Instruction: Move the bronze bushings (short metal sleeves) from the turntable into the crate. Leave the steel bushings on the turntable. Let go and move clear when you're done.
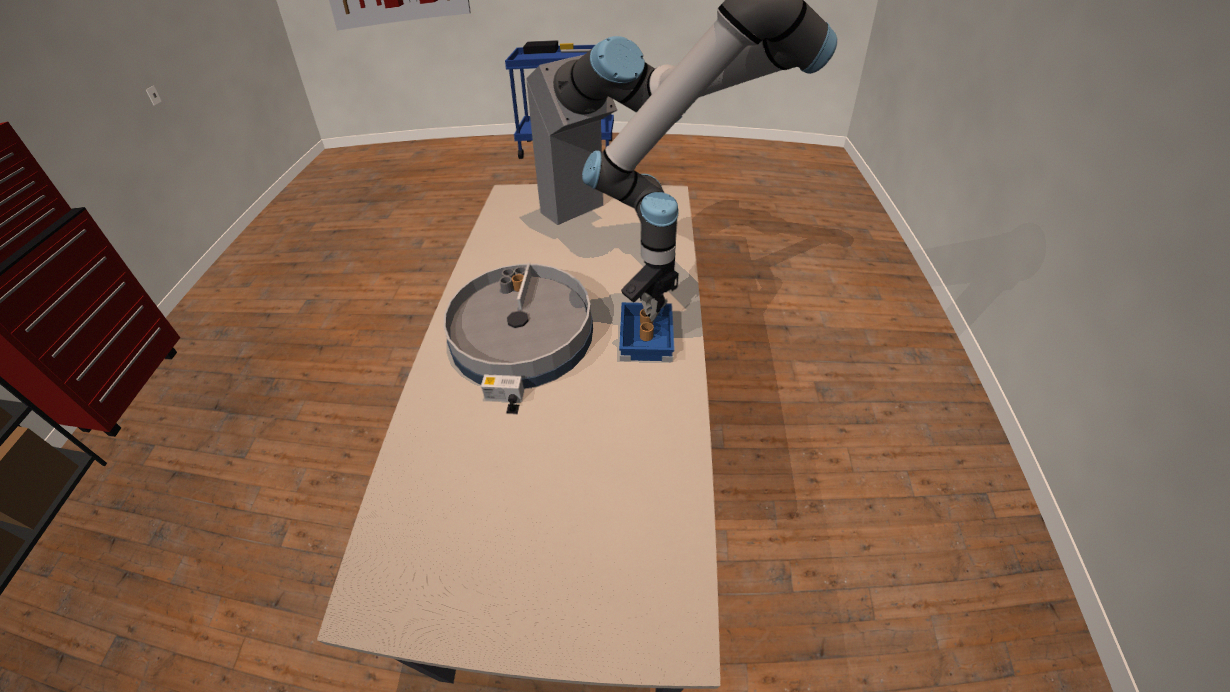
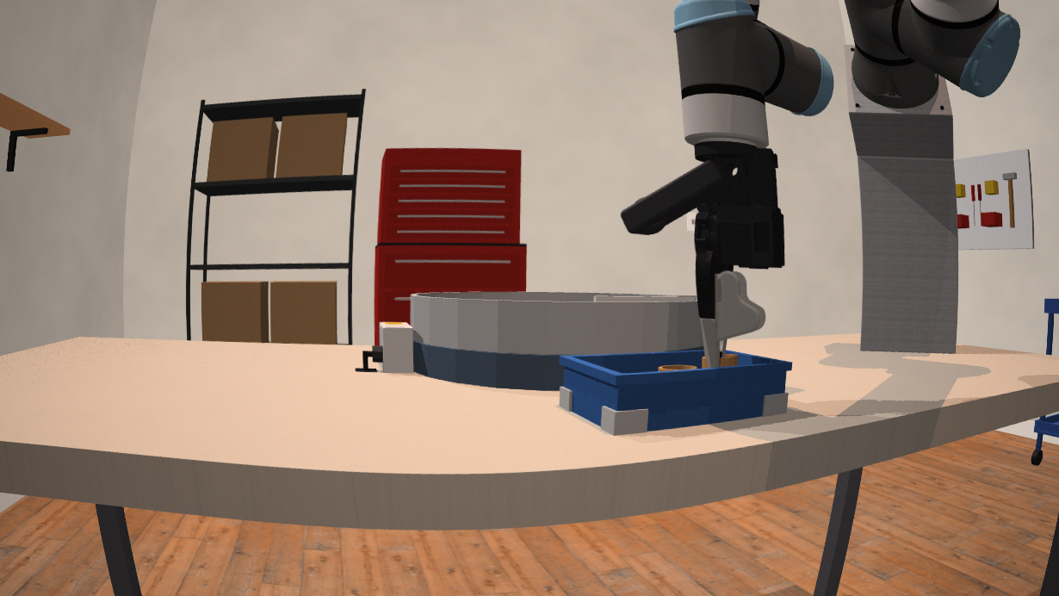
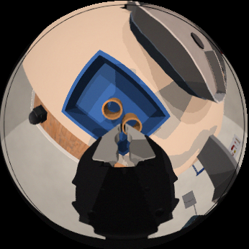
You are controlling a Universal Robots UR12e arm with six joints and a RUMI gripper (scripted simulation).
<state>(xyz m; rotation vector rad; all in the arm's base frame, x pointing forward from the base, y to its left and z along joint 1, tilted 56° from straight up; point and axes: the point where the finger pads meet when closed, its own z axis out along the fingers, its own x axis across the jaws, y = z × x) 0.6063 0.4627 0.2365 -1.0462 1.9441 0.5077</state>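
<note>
My gripper (image 1: 651, 313) (image 2: 716, 362) (image 3: 122, 124) points down into the blue crate (image 1: 646, 353) (image 2: 688, 401) (image 3: 83, 96). It is shut on the wall of an upright bronze bushing (image 2: 731, 360) (image 3: 134, 118) inside the crate's end nearer the arm base. Whether this bushing touches the crate floor is hidden. A second bronze bushing (image 1: 646, 333) (image 2: 678, 367) (image 3: 106, 113) stands upright beside it near the crate's middle. On the turntable (image 1: 481, 322) (image 2: 518, 322) (image 3: 162, 43), a bronze bushing (image 1: 517, 282) stands close against grey steel bushings (image 1: 505, 285), at the back by the divider.
The turntable's raised wall stands left of the crate in the top view. A light divider (image 1: 523, 290) runs from its back wall toward the dark hub (image 1: 516, 319). A white control box (image 1: 502, 388) (image 2: 397, 348) sits at its front. The arm's grey pedestal (image 1: 569, 167) (image 2: 907, 251) stands behind.
</note>
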